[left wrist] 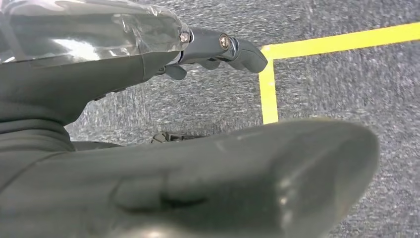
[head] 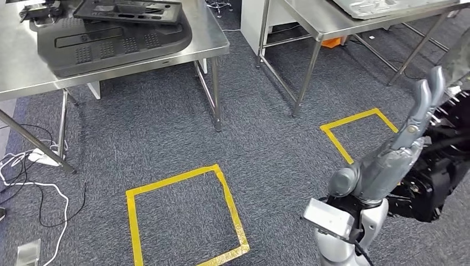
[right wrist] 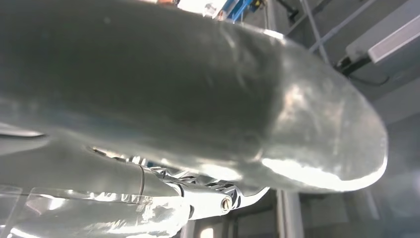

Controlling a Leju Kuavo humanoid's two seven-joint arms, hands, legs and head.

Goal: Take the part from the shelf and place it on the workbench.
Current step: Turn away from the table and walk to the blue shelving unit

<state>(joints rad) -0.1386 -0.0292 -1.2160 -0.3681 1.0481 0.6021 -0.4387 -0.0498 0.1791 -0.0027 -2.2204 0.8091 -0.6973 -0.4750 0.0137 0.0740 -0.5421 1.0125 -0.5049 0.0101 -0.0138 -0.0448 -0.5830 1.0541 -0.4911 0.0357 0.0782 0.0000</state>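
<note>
**Kuavo standing between the counters, right hand up**

So, the parts I can make out are the black moulded panels (head: 111, 47) lying flat on the steel counter (head: 213, 43) off to the robot's left. A smaller black piece (head: 130, 11) is stacked on top of the big one. Neither hand is anywhere near them.

The right hand (head: 399, 158) is raised at the robot's right side, with its fingers (head: 424, 105) pointing straight up. They're close against something grey (head: 461, 55) at the very edge of the head view. I honestly can't tell whether the hand is gripping that or just beside it. The right wrist view is mostly thumb and blur, so no help there.

The left hand (left wrist: 114, 84) hangs low over the carpet (head: 166, 138). Its fingers (left wrist: 237, 49) are stretched out and its thumb is well apart from them. Nothing sits between them, so it's released. Right below it a corner of yellow tape (left wrist: 268, 94) runs across the floor.

Further out, one yellow tape square (head: 133, 221) is marked on the carpet in front of the robot. A second, partial one (head: 354, 118) sits to its right, near the other steel counter (head: 321, 22). That counter carries a pale, plastic-wrapped thing (head: 382, 6). Some white and black cables (head: 33, 183) trail over the floor by the left counter's legs.
</note>
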